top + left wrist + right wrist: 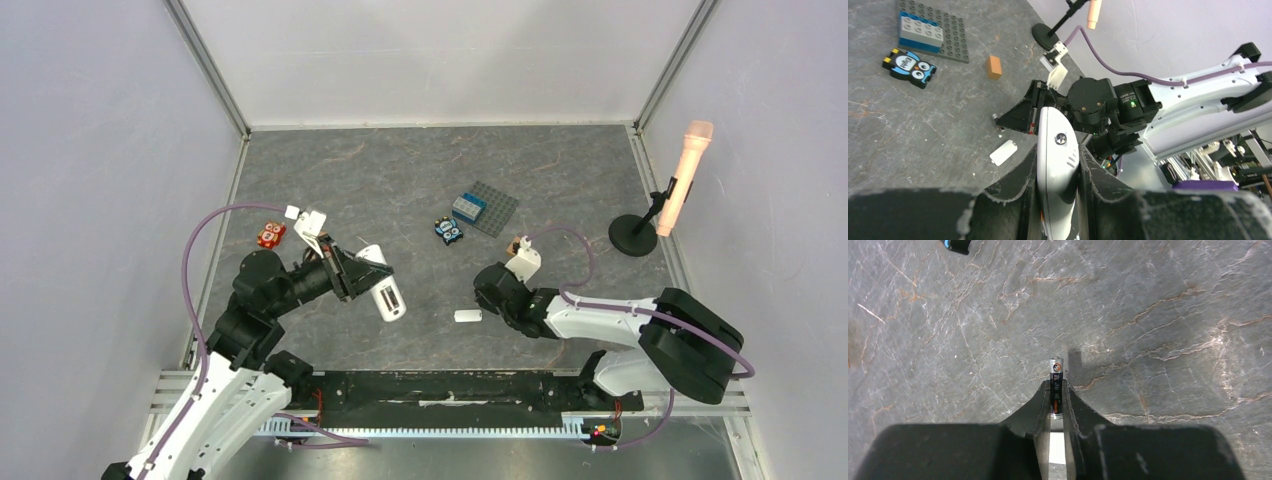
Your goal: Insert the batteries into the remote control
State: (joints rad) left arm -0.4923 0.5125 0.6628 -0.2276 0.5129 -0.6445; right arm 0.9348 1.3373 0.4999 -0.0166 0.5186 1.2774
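My left gripper [368,277] is shut on the white remote control [386,287] and holds it above the table's left half. In the left wrist view the remote control [1059,165] stands edge-on between the two black fingers, its rounded end pointing at the right arm. Low over the table, right of centre, my right gripper [492,298] is shut on a slim dark battery [1056,374]. The battery's silvery end sticks out past the fingertips, and its shadow falls just to its right. My right gripper [1056,386] pinches the battery at mid-length.
A small white cover piece [468,316] lies on the table between the arms, also [1003,152]. Further back are an owl figure [449,231], a grey baseplate [497,212] with a blue-white brick, and an orange block [994,66]. A microphone stand [633,235] is at right and a red item [271,235] at left.
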